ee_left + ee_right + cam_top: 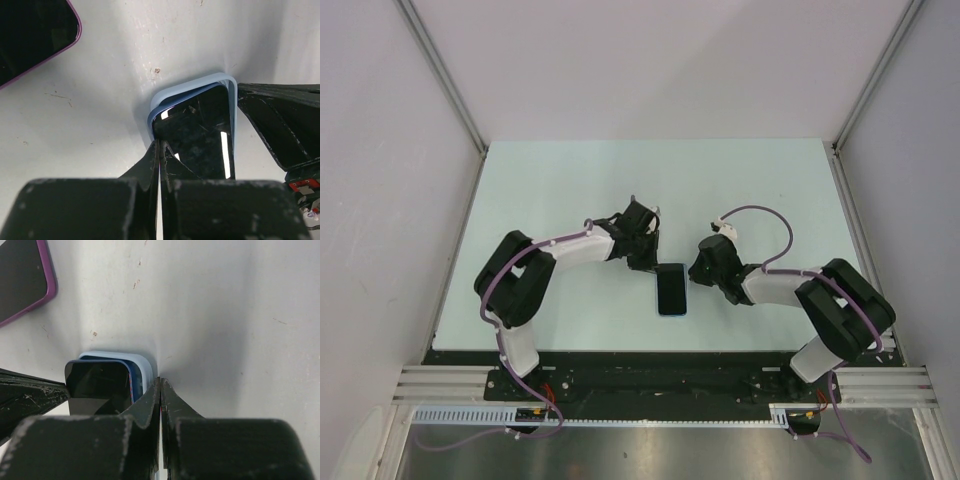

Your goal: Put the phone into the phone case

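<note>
**Phone lying in case, both tools pinched shut**

Phone: glossy black screen with a dark blue edge, face up in a pale blue case on the bench. At one rounded corner the case rim stands out past the phone, so the fit there is not flush.

Left tool: fingers together, holding nothing, tips at the case's left edge.

Right tool: fingers together, holding nothing, tips just beside the case's right edge.

Purple phone: dark screen, lying apart from the case.
</note>
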